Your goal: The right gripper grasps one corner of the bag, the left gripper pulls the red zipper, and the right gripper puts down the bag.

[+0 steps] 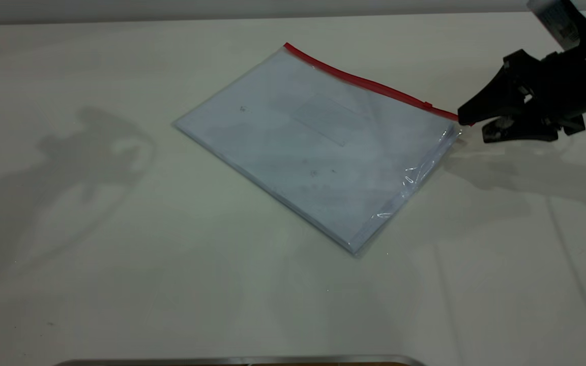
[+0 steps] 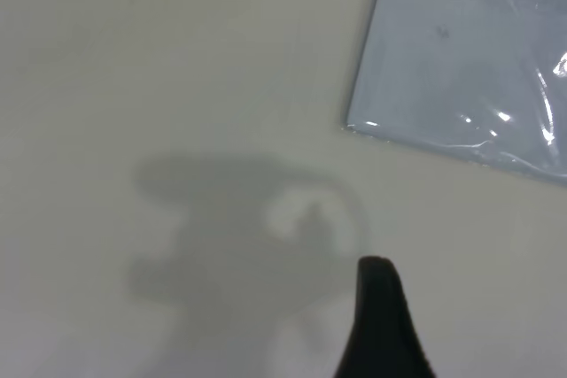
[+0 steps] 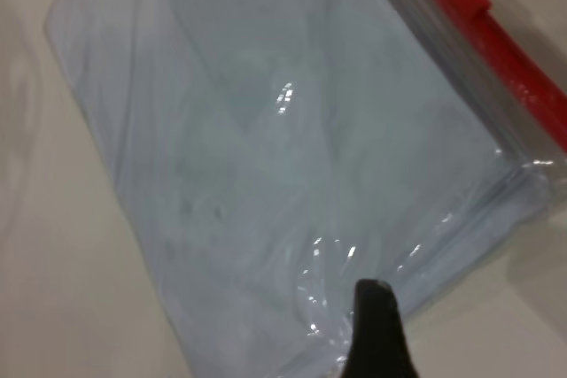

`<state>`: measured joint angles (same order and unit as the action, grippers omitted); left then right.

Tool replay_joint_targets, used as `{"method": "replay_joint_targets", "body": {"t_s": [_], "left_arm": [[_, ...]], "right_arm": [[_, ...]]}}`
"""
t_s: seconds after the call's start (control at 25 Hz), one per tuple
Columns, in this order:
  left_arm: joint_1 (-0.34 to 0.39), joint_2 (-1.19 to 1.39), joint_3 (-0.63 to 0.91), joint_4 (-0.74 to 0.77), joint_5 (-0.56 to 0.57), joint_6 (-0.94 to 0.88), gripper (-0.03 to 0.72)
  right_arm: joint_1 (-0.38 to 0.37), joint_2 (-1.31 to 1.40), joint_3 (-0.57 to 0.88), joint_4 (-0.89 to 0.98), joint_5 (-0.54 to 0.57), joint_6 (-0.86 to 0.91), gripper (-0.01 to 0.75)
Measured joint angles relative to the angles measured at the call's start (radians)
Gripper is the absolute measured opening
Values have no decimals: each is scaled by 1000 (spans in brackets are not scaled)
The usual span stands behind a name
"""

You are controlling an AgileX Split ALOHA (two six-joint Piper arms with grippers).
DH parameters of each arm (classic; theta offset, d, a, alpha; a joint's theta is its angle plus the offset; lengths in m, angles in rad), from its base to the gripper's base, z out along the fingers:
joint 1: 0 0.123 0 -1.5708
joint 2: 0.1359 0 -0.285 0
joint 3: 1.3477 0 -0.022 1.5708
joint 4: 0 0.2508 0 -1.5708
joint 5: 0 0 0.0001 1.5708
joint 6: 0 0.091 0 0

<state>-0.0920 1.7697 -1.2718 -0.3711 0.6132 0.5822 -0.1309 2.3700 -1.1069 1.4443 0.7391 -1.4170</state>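
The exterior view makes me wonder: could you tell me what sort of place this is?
Probably a robot test bench, not an office desk: a plain white table, a lone clear bag with a red zipper, and the right gripper at its corner.

The bag (image 1: 318, 147) is lying flat on the table (image 1: 94, 264), turned at an angle, a little right of the middle. The red zipper (image 1: 369, 84) is running along its far edge, with the slider tab (image 1: 428, 105) sitting near the right end. The right gripper (image 1: 468, 122) is reaching in from the far right, its tips at the corner (image 1: 455, 119) where the zipper ends. The left gripper (image 2: 381, 325) is hanging over bare table, left of the bag
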Motion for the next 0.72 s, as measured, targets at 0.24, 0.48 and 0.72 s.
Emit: {"method": "replay_joint_targets", "body": {"t_s": [0.24,0.48,0.72], "left_arm": [[0,0,0,-9,-2,-3,588],[0,0,0,-13,-2,-4,588],[0,0,0,-51,-6,-4,588]], "right_arm": [[0,61,-73,0,5,-18,615],[0,117,-122,1,8,-48,611],[0,177,-164,14,58,-74,598]]}}
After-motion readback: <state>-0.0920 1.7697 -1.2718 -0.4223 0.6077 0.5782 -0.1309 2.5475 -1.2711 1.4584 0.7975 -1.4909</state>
